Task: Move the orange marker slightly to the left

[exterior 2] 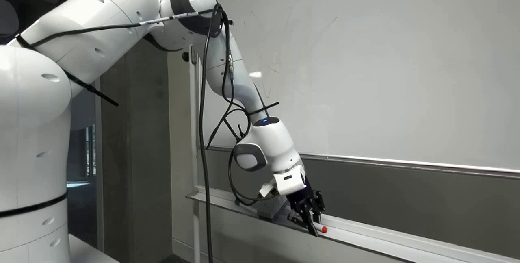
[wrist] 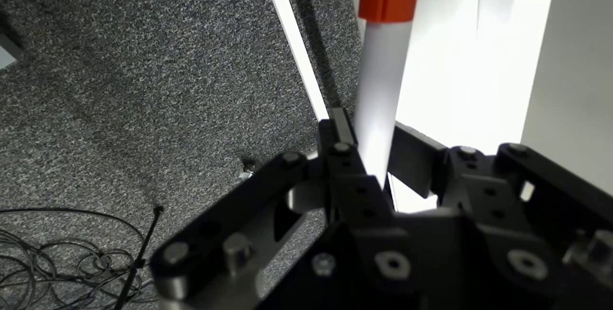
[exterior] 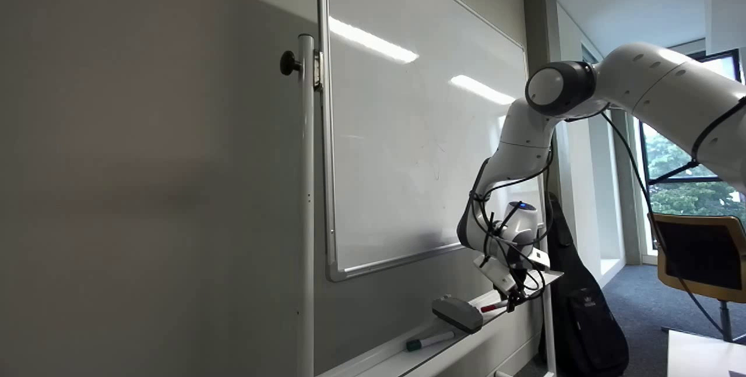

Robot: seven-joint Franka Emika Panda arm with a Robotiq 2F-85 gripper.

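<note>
1. In an exterior view, the orange marker (exterior: 491, 307) points toward the eraser (exterior: 458, 314); overshooting could ram it.
2. In an exterior view, my gripper (exterior 2: 316, 227) hangs by the tray's (exterior 2: 365, 240) front edge; releasing there might spill the marker.
3. Wrist view: jaws closed on its barrel; knocks could twist it.
</note>
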